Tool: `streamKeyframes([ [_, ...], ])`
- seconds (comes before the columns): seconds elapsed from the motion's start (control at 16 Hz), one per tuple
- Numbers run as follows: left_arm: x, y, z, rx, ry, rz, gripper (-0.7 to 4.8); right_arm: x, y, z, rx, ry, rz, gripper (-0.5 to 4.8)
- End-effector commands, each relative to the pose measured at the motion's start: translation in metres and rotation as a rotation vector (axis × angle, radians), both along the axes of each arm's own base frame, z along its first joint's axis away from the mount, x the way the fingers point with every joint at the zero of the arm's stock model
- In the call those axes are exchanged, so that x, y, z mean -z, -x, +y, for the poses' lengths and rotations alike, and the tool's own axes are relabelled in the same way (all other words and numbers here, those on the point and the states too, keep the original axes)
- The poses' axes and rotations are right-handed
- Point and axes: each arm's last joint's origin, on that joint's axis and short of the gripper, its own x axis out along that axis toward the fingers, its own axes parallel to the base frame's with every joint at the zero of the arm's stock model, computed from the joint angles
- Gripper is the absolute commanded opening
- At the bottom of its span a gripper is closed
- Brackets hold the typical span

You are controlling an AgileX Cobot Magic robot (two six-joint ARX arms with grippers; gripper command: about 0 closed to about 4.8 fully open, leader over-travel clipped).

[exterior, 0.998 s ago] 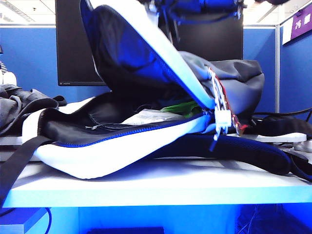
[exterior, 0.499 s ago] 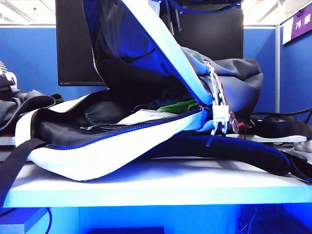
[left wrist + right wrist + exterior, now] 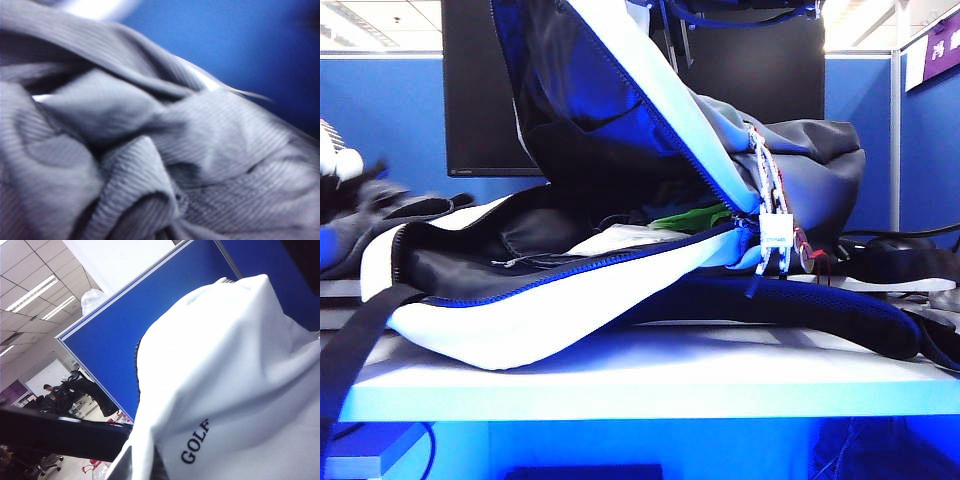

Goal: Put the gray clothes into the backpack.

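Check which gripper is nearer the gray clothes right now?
Left. Its wrist view is filled by the gray clothes, at the table's far left. The right gripper holds the backpack flap up, well away.

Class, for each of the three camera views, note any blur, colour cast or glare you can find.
Exterior view: strong blue cast, the backpack sharp, the gray clothes at the left edge motion-smeared. Left wrist view: gray clothes fill the frame, soft and blurred. Right wrist view: white backpack fabric crisp; ceiling lights glare.
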Motion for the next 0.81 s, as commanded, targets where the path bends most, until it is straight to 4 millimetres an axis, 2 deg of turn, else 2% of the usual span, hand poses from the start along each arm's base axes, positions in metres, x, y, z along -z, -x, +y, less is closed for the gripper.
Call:
streamKeyframes([
  [0.06,-0.067,0.023,-0.011,0.223,-0.007,-0.165,-0.05,-0.019,0.006,-0.003,0.005,-0.071,-0.111,-0.01],
  [0.12,-0.084,0.033,-0.013,0.261,-0.020,-0.183,-0.05,-0.020,0.005,-0.004,0.009,-0.074,-0.121,-0.01],
  [0.19,-0.106,0.052,-0.015,0.309,-0.042,-0.184,-0.05,-0.022,0.005,-0.006,0.017,-0.087,-0.141,-0.01],
  [0.25,-0.121,0.068,-0.018,0.344,-0.058,-0.165,-0.05,-0.024,0.005,-0.007,0.038,-0.104,-0.154,-0.01],
  [0.31,-0.129,0.079,-0.019,0.365,-0.068,-0.148,-0.05,-0.026,0.005,-0.008,0.051,-0.120,-0.169,-0.01],
  [0.37,-0.143,0.103,-0.023,0.435,-0.065,-0.108,-0.05,-0.029,0.003,-0.012,0.097,-0.145,-0.186,-0.01],
  [0.5,-0.155,0.125,-0.027,0.508,-0.046,-0.091,-0.05,-0.029,0.001,-0.014,0.141,-0.157,-0.180,-0.01],
  [0.56,-0.163,0.141,-0.031,0.616,-0.004,-0.099,-0.05,-0.029,0.000,-0.014,0.165,-0.163,-0.175,-0.01],
  [0.75,-0.155,0.154,-0.056,0.789,0.028,0.010,-0.05,-0.029,0.000,-0.014,0.175,-0.169,-0.168,-0.01],
  [0.81,-0.147,0.153,-0.076,0.832,-0.023,0.014,-0.05,-0.029,0.002,-0.012,0.143,-0.169,-0.169,-0.01],
])
